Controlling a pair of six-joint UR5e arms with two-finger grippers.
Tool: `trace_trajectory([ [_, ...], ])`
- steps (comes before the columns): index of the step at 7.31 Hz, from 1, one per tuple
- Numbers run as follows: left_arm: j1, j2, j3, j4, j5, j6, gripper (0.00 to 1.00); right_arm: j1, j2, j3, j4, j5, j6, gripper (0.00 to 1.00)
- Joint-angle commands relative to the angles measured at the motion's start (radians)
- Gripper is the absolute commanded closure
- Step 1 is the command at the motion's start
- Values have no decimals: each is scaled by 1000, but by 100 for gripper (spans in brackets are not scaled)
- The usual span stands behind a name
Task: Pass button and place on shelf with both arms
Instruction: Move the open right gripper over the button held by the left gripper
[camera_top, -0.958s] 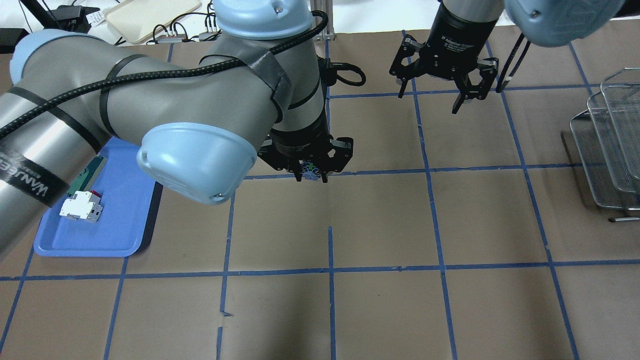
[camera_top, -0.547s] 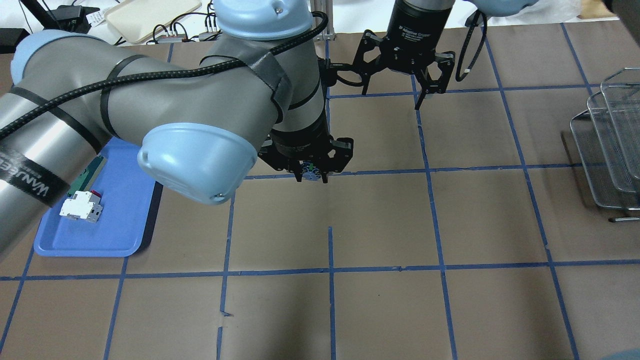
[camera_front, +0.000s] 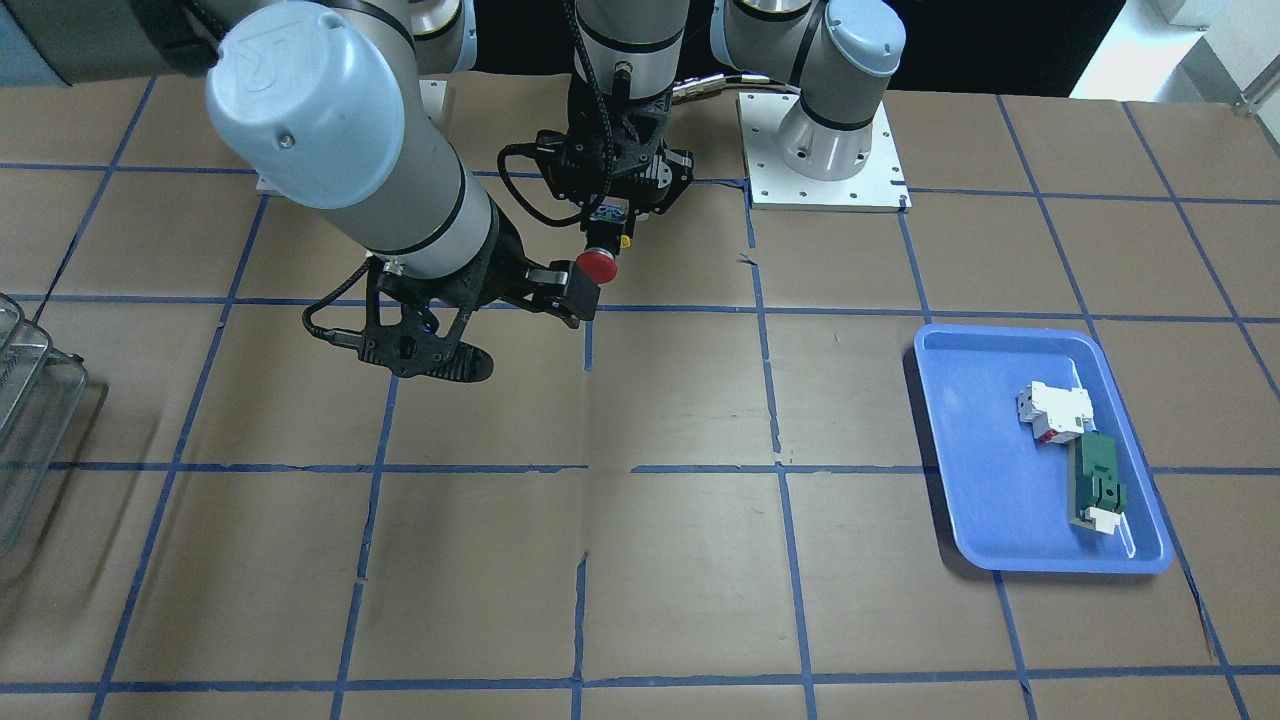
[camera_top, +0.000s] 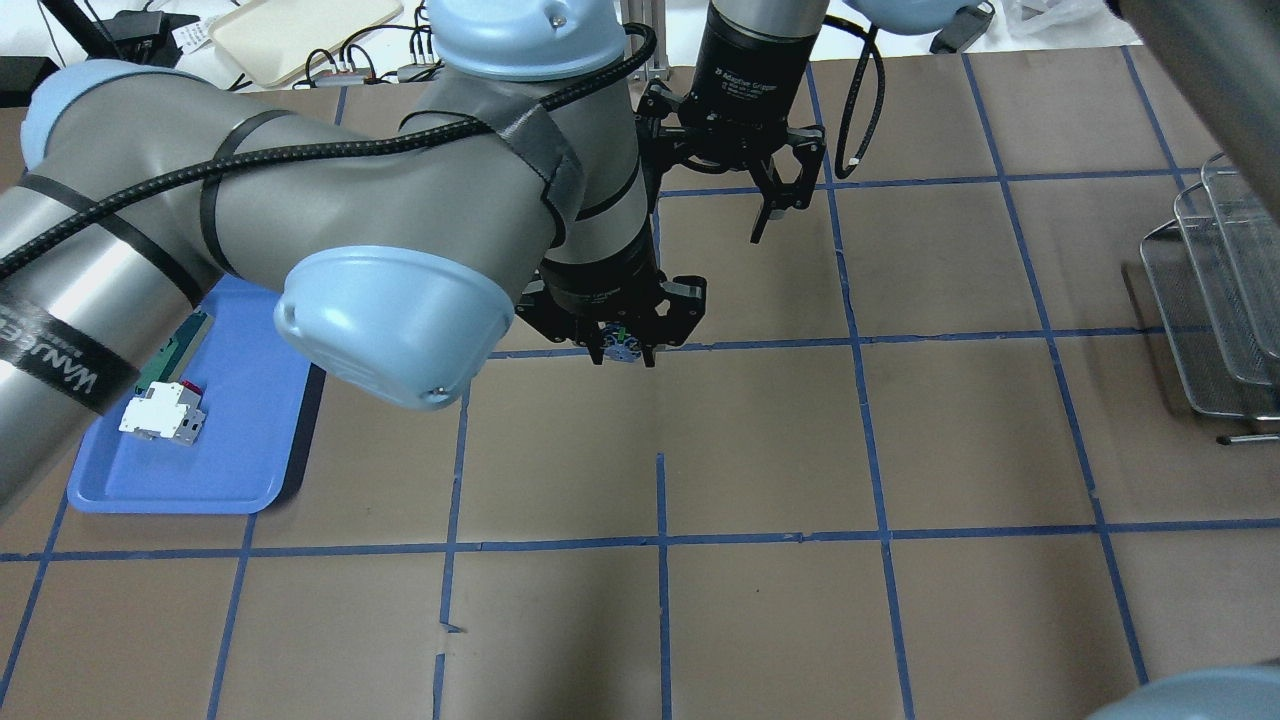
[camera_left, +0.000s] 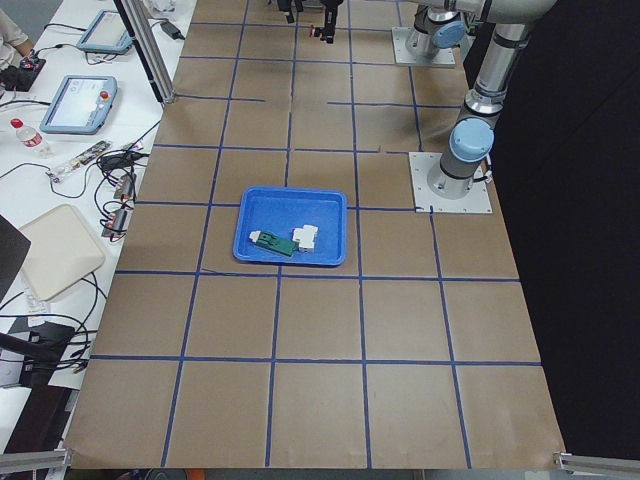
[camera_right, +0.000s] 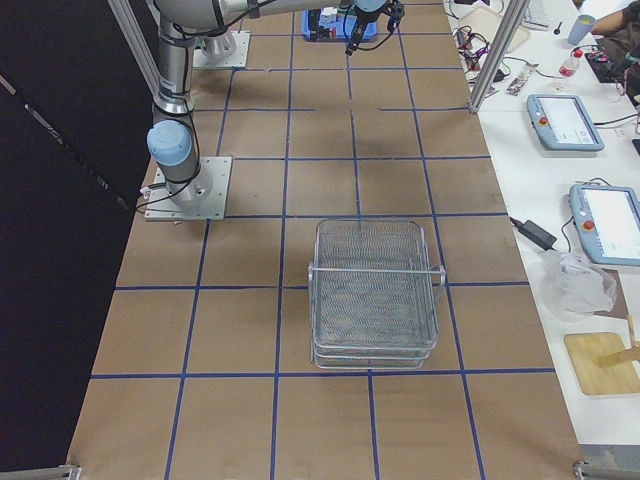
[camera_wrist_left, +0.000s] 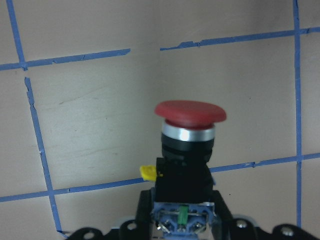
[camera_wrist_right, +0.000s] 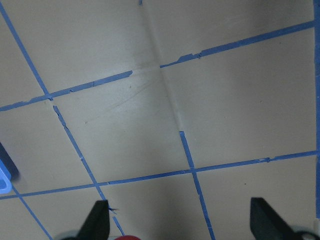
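Right end effector nearer button, cap forward

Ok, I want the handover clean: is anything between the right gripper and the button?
Nothing visible does. The open right gripper is close beside the button, whose red cap sticks out of the left gripper holding its body. No other object shows near them.
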Motion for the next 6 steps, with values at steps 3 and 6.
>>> trace_trajectory([
  [3, 12, 9, -1, -2, -11, 30, 98, 28, 24, -5, 34, 86, 0, 0],
  [6, 29, 15, -3, -3, -20, 53, 98, 29, 39, -7, 44, 137, 2, 0],
])
